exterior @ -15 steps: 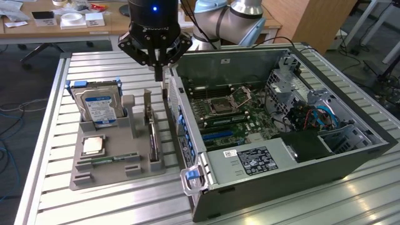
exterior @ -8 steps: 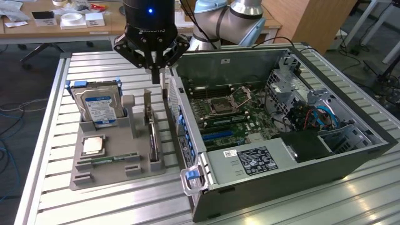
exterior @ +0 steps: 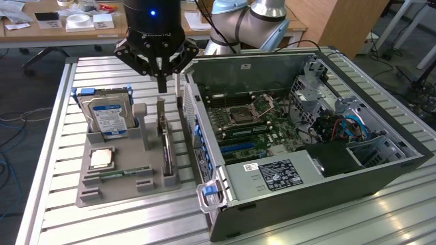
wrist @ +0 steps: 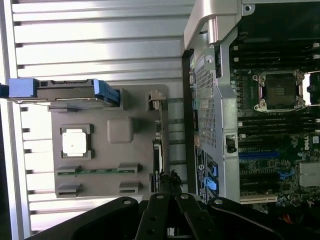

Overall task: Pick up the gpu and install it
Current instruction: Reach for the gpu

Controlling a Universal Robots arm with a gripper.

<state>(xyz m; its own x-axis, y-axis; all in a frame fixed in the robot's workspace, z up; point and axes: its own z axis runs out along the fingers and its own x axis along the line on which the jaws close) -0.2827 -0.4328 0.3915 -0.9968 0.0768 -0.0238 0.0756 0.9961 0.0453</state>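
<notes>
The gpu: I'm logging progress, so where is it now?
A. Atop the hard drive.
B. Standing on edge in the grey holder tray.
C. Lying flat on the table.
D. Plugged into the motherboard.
B: the gpu stands on edge in the grey holder tray, below the shut gripper.

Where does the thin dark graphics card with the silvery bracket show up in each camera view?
Exterior view: the thin dark graphics card stands on edge in the grey plastic tray, on the side nearest the open computer case.
Wrist view: the card is seen edge-on along the tray's side next to the case.
Shared landmark: the blue-labelled silver hard drive at one end of the tray.
</notes>
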